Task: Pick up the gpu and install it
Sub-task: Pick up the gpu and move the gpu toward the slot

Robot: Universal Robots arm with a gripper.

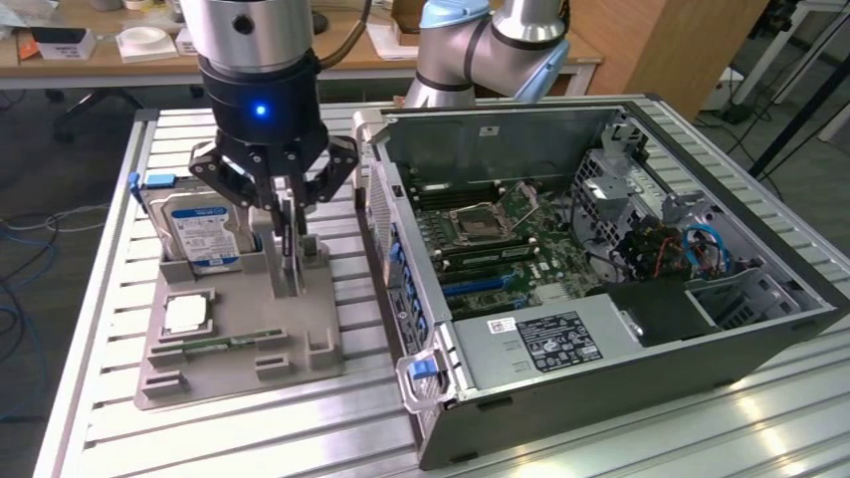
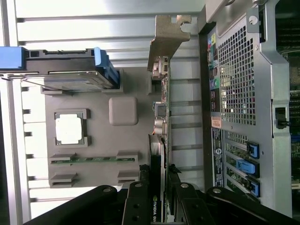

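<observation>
Tool: the gripper (image 1: 286,237) is opening around the graphics card (image 2: 165,89), with one finger beside each flat face.
Card's place: it stands on its long edge in a slot of the grey holder (image 1: 239,373), along the holder's edge that faces the computer case (image 1: 598,334).
Risk: the fingers sit well away from the bracket (image 2: 165,40), so the thin card may tilt or slip between the fingers. The bracket could also catch on the case wall just beside it.
Card: thin, flat dark board studded with small parts.
Bracket: bent silver sheet metal.
Holder: matt grey plastic with blocky pockets.
Table (image 1: 266,443): ribbed aluminium slats.
Neighbour: a boxy hard drive (image 1: 199,234) stands upright at the holder's corner away from the case.
</observation>
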